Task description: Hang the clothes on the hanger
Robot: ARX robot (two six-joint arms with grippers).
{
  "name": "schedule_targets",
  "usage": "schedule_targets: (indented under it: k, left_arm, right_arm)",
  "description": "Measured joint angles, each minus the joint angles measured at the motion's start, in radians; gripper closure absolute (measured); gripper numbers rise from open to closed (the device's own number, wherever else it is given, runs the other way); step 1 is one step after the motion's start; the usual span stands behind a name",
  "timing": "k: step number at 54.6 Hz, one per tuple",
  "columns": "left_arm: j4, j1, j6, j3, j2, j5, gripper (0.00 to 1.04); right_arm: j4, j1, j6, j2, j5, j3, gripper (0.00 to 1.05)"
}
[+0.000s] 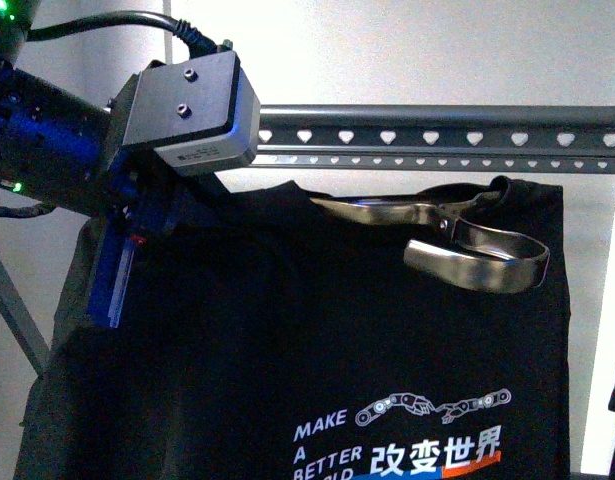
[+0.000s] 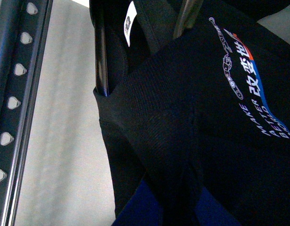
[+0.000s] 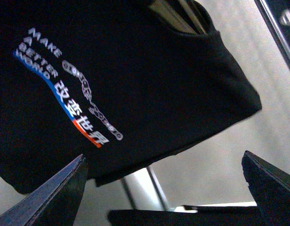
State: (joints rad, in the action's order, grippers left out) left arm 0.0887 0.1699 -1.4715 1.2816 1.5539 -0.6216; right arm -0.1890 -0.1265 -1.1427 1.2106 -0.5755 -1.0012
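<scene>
Right gripper point(image 3: 163, 160) stands wide apart and empty, beside the right edge of the black T-shirt point(image 1: 317, 340). Left gripper point(image 1: 125, 260) is buried in shoulder cloth; its spread cannot be told. The shirt hangs just under the rack's top rail point(image 1: 437, 137), with a shiny metal hanger at the collar. Judged raised, hanging unconfirmed. Only the left wrist view shows the neck label point(image 2: 129, 23); only the right wrist view shows the right fingers.
</scene>
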Motion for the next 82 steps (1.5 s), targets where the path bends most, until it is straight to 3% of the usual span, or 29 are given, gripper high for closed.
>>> schedule_targets:
  k: [11,36,39,57,65,73,82]
  left_arm:
    - [0.000,0.000,0.000,0.000,0.000,0.000,1.01]
    - [0.000,0.000,-0.002,0.000,0.000,0.000,1.01]
    - [0.000,0.000,-0.002,0.000,0.000,0.000,1.01]
    - [0.000,0.000,0.002,0.000,0.000,0.008,1.01]
    - [0.000,-0.002,0.005,0.002,0.000,0.008,1.01]
    - [-0.005,-0.001,-0.001,0.011,-0.001,-0.008,0.72]
    - [-0.005,-0.001,-0.001,0.016,-0.002,-0.008,0.40]
  right_arm:
    - [-0.045,0.093,-0.298,0.149,0.114,-0.237,0.07]
    - [-0.035,0.204,-0.275,0.446,0.258,-0.524,0.08]
    - [-0.026,0.209,-0.269,0.466,0.266,-0.539,0.13]
    - [0.007,0.223,-0.216,0.572,0.329,-0.578,0.78]
    - [0.006,0.211,-0.202,0.573,0.314,-0.576,0.92]
    - [0.003,0.181,-0.174,0.544,0.296,-0.523,0.99]
    - [-0.033,0.127,-0.141,0.473,0.249,-0.425,0.99]
